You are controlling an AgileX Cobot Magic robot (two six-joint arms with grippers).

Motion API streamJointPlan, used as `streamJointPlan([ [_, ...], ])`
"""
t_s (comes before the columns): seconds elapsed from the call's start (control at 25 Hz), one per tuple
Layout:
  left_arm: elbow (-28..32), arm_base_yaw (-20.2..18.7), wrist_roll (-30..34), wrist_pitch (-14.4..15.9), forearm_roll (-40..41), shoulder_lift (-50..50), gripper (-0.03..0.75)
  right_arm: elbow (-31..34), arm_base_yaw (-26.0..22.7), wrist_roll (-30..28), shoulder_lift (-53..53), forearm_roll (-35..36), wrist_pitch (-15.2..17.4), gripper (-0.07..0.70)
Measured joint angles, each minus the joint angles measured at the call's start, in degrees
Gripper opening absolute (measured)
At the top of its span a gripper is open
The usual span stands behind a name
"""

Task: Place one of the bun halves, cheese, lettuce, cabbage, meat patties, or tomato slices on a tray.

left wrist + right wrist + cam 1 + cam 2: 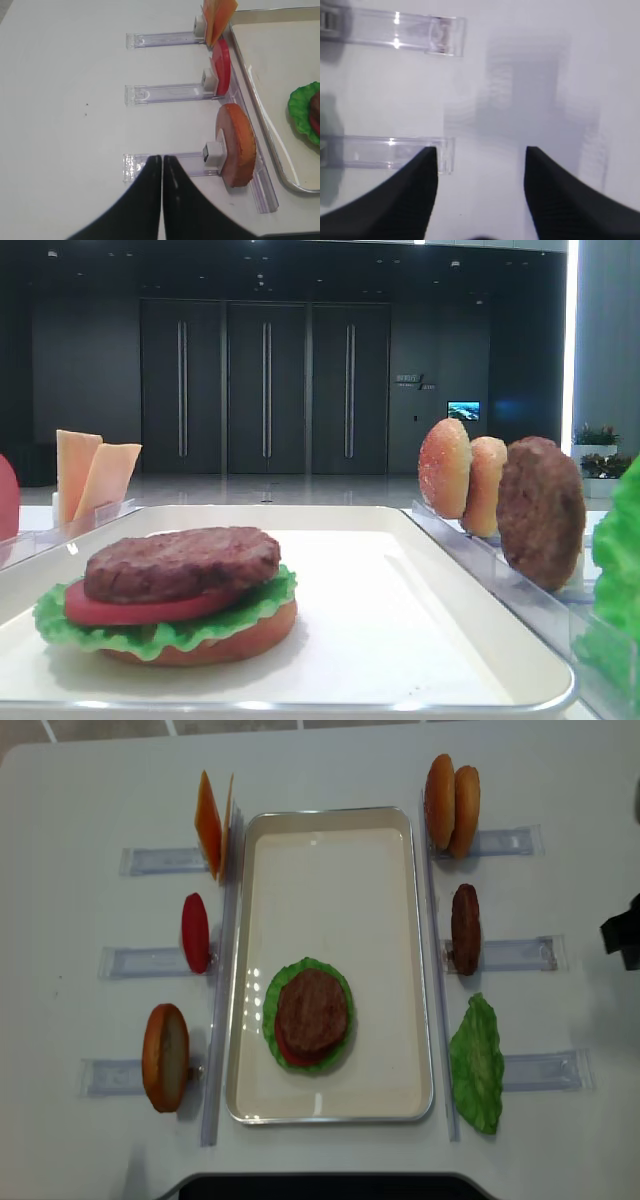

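While the left gripper rested with its jaws pressed together on nothing, over the bare table beside the clear holders, the rack on that side held cheese at the far end, a tomato slice in the middle and a bun half nearest, all standing on edge and apart from that claw. On the tray a stack stood already built: a flat bun base under lettuce, tomato and a meat patty on top, so by my judgement several layers were done and a cheese slice or a domed top was left to add. Right of the tray, two domed bun halves, a second patty and a spare lettuce leaf waited in their own holders. The right gripper stood with its jaws apart and nothing between them, above white table near two holder ends; the overhead view showed only its edge, well out from the patty rack.
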Motion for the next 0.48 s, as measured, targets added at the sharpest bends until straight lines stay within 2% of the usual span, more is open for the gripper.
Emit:
streamJointPlan([
  [0.12,0.00,0.00,0.00,0.00,0.00,0.00,-0.001,0.00,-2.61,-0.05,-2.36,0.54,0.00,0.373],
  [0.48,0.00,0.00,0.00,0.00,0.00,0.00,-0.001,0.00,-2.74,0.66,-9.06,1.04,0.59,0.373],
])
